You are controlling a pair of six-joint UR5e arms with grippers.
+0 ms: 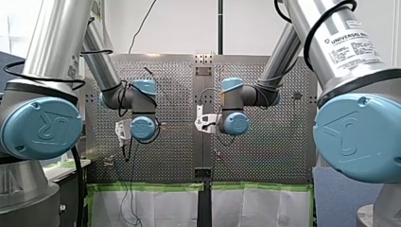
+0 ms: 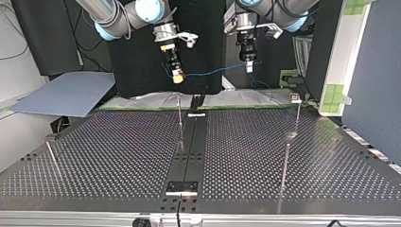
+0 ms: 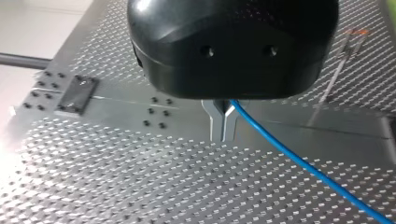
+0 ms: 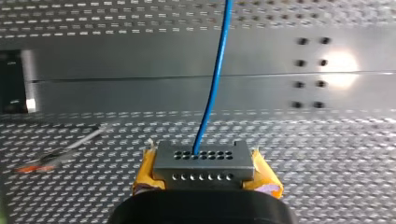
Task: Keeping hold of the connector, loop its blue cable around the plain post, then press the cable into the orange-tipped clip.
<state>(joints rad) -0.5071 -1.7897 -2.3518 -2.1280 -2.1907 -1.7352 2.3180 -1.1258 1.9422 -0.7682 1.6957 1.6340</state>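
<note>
My right pincer is clamped on the grey connector, a yellow pad on either side; its blue cable runs across to my left pincer, whose metal fingers are pressed together on it; both hang above the tabletop; the orange-tipped clip stands well apart.

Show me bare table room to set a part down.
Widest bare stretch, top view: the table between the leaning rod and the centre post. Smaller: between the centre strip and the right posts. Crowded: above the far edge, where my right tool and left tool hold the blue cable.
</note>
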